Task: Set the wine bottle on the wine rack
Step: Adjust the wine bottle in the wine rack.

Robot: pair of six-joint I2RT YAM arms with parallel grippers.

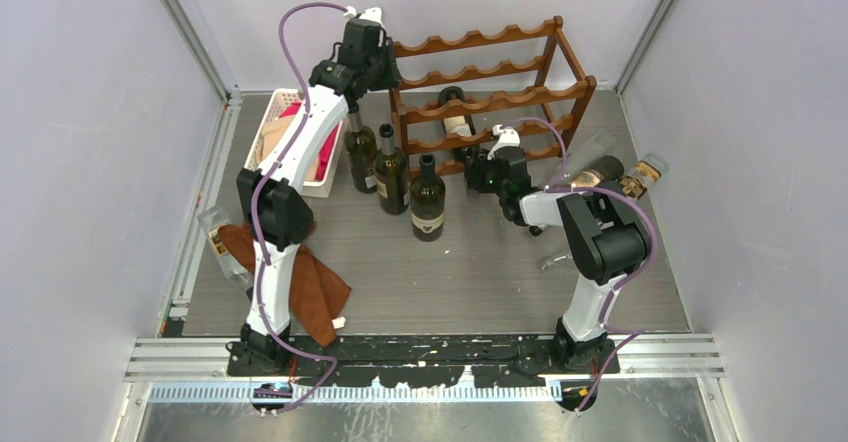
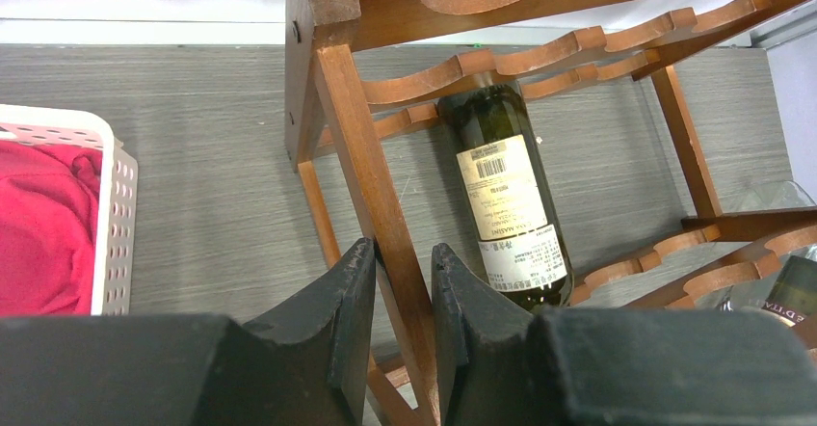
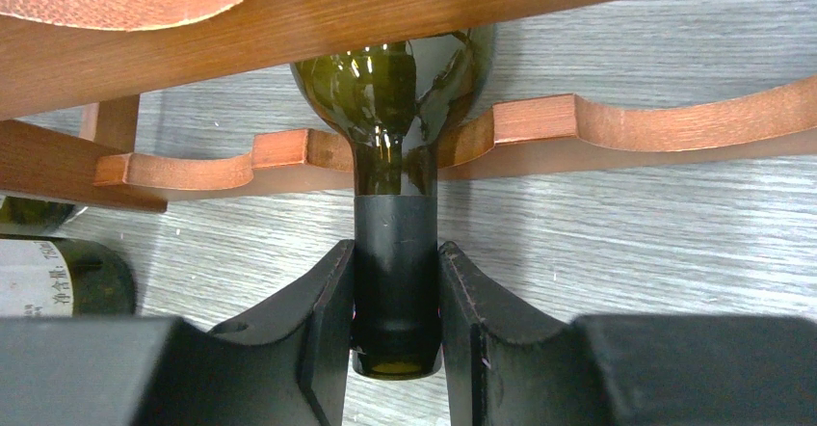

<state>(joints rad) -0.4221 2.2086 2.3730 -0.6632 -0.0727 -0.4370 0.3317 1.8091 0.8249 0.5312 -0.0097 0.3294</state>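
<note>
dark reddish-brown wooden wine rack with scalloped rails [image 1: 500,72]: one. dark green glass wine bottles [image 1: 428,200]: at least five. clear glass bottles [image 1: 590,170]: three seen, others hard to tell. white perforated plastic basket [image 2: 118,224]: one. cloths: three, namely red cloth [image 2: 43,224], tan cloth [image 1: 272,142], rust-brown cloth [image 1: 320,292]. white-and-black robot arms [image 1: 300,142]: two.

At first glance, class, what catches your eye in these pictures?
A dark green glass wine bottle lies low in the reddish-brown wooden wine rack, its neck clamped by the right gripper. The left gripper clamps a post at the rack's left end.
</note>
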